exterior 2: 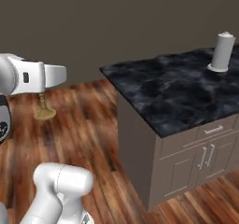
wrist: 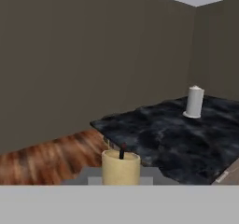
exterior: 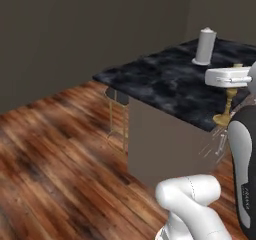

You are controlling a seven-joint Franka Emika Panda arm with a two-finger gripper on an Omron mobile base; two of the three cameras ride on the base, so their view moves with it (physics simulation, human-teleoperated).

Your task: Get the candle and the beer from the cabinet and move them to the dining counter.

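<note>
Under your end effector (exterior: 231, 87) hangs the candle (exterior: 227, 108), its stem running down from the white hand and its round flat base lowest; from the left base camera that base sits against the near edge of the bench (exterior: 165, 79), while from the right base camera the candle (exterior 2: 44, 107) shows with wood floor (exterior 2: 88, 125) behind it, so you cannot tell from these views whether it is over the bench or just short of it. From the hand camera you look down on the candle's cream top (wrist: 121, 167) with its dark wick, right at the bottom centre, with the bench (wrist: 172, 134) spreading ahead and to the right. Your end effector is closed on the candle's upper stem, though the fingertips themselves are hidden by the hand. Count one candle, one bench, one white paper-towel roll (exterior: 205, 46) standing upright toward the bench's far side, well apart from the candle, and one stool (exterior: 118, 114) with thin gold legs tucked under the bench's left corner. Drawer and door fronts with silver handles (exterior 2: 205, 155) line the bench's right flank. No writing or label can be read anywhere except the name FRANKA on your arm.
</note>
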